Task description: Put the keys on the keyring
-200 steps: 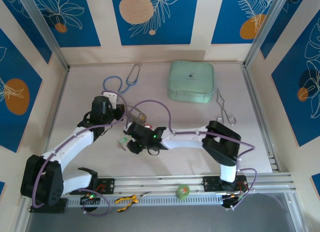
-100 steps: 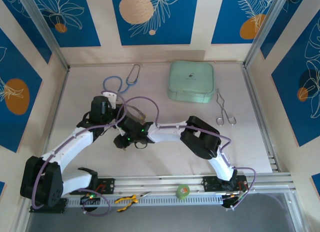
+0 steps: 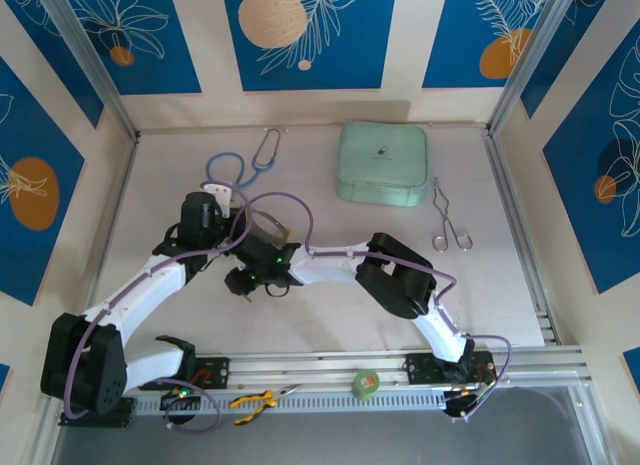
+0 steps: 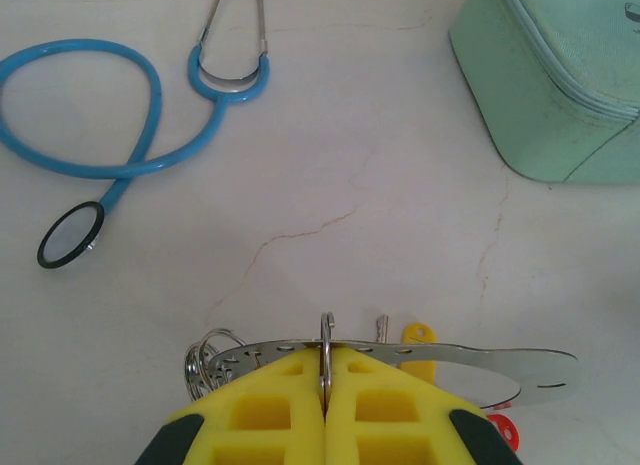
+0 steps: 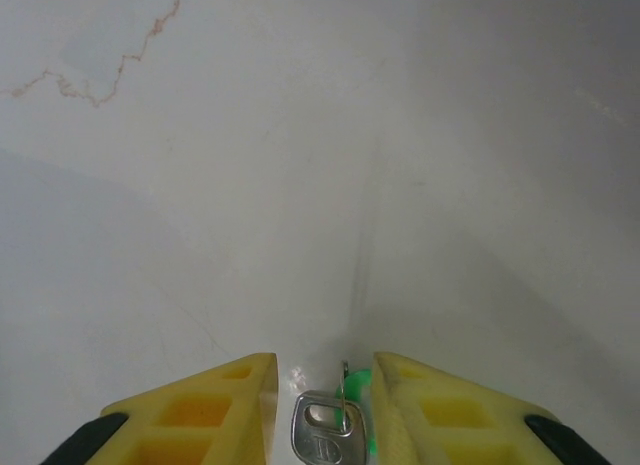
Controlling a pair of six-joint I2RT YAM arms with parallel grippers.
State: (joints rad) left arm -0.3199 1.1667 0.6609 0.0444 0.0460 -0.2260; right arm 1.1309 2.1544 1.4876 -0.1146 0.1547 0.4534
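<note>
My left gripper [image 4: 326,353] [image 3: 250,228] is shut on the keyring [image 4: 326,330], whose thin wire stands upright between the yellow pads. Its flat holed silver band [image 4: 470,360] runs across the fingertips. Beside it hang small rings [image 4: 205,357], a yellow-tagged key [image 4: 418,337], a tiny bare key [image 4: 381,327] and a red tag [image 4: 503,430]. My right gripper [image 5: 322,370] [image 3: 240,283] is low over the table just in front of the left one. Its fingers are apart around a silver key [image 5: 322,435] with a green tag [image 5: 358,390], a gap showing on the key's left side.
A blue stethoscope [image 3: 235,165] [image 4: 100,115] lies at the back left and a mint zip case [image 3: 382,163] [image 4: 560,75] at the back centre. Metal forceps [image 3: 447,225] lie to the right. A tape roll [image 3: 367,383] and yellow pliers [image 3: 255,400] sit on the front rail.
The right arm has folded and swung left, bringing its gripper over the green-tagged key, which it now hides from above. The left arm has stayed still.
</note>
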